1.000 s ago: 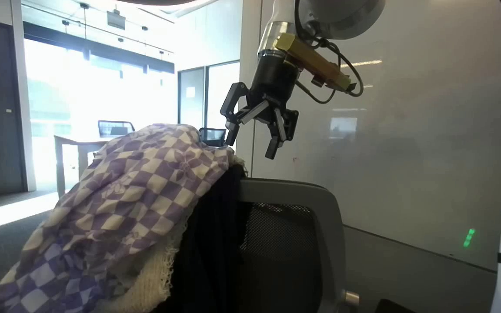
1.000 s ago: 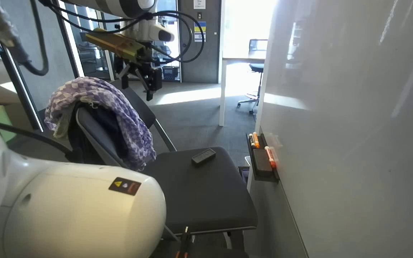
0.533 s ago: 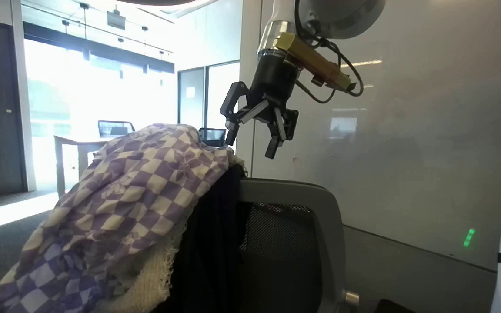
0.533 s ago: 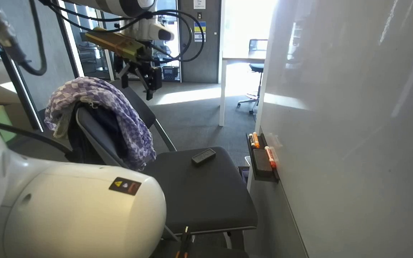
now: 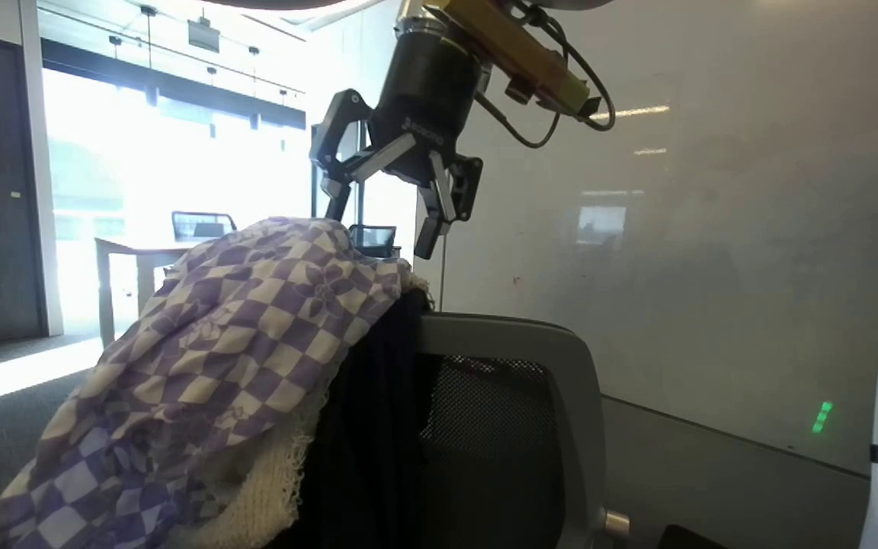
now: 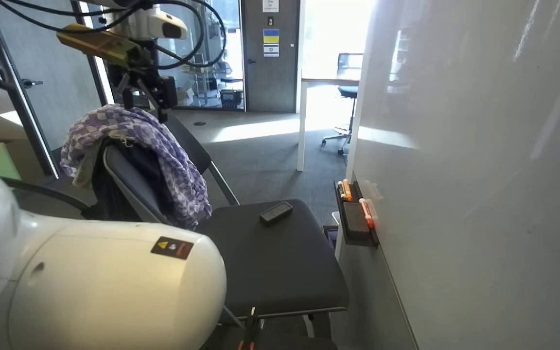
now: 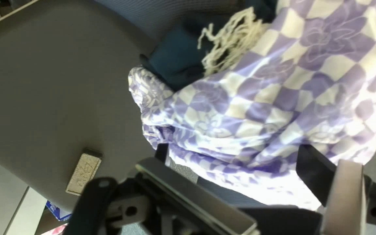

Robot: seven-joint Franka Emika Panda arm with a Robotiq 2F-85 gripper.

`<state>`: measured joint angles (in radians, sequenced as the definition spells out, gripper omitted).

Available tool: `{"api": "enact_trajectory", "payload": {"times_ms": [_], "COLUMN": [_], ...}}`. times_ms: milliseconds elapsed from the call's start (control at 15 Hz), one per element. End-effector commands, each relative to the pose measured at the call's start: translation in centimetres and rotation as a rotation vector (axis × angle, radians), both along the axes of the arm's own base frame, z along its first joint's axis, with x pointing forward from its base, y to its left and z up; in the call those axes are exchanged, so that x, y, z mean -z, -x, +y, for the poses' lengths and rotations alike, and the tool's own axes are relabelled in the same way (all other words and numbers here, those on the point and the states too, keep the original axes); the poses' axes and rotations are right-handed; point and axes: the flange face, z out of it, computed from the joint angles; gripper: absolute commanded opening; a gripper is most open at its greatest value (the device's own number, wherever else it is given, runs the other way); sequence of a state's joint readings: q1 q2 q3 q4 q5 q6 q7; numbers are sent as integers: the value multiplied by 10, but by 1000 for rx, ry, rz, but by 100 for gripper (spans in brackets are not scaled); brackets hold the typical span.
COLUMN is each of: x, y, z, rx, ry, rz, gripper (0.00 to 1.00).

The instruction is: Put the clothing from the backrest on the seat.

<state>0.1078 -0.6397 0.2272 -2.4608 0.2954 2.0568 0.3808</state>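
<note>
Cloth (image 5: pixel 256 320): purple-and-cream checks, draped over the top of the backrest (image 5: pixel 580 396) in both exterior views, its lower folds hanging down near the seat (image 6: pixel 270 267).
Underlayer: a dark garment (image 5: pixel 366 427) and a cream fringe (image 7: pixel 232 42) show beneath the checks.
Gripper (image 5: pixel 380 231): released, slightly tilted, its two fingers (image 5: pixel 431 235) well apart and pointing down by the top of the cloth; whether a tip touches the fabric is hard to tell.
Seat: a small oblong block (image 6: pixel 276 212) lies on it, apart from the cloth.
Whiteboard (image 6: pixel 479 146): a tray (image 6: pixel 365 241) at its lower edge carries markers (image 6: pixel 366 213) (orange ones among them) beside a dark eraser (image 6: pixel 356 221).
Table (image 6: pixel 331 79): in the background, an office chair (image 6: pixel 349 61) just behind it.
</note>
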Motion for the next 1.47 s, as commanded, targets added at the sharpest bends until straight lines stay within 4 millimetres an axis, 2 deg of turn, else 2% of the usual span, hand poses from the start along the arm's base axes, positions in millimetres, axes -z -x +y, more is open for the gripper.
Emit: {"api": "enact_trajectory", "payload": {"times_ms": [0,200,467,600,667,733,800,1000,1200,1400], "x": [-7,10,40,43,44,40,38,29,23,3], "y": [-11,-10,-13,-13,-13,-13,-13,-14,-16,-14], "z": [32,54,64,68,69,70,68,65,64,64], "rx": [27,-6,-52,-82,-85,-97,-101,-119,-138,-153], "ry": [9,-16,-36,-53,-55,-64,-63,-68,-79,-82], "rz": [-1,69,153,166,165,155,152,134,117,80], "gripper": [100,100,100,100,75,74,68,45,27,8]}}
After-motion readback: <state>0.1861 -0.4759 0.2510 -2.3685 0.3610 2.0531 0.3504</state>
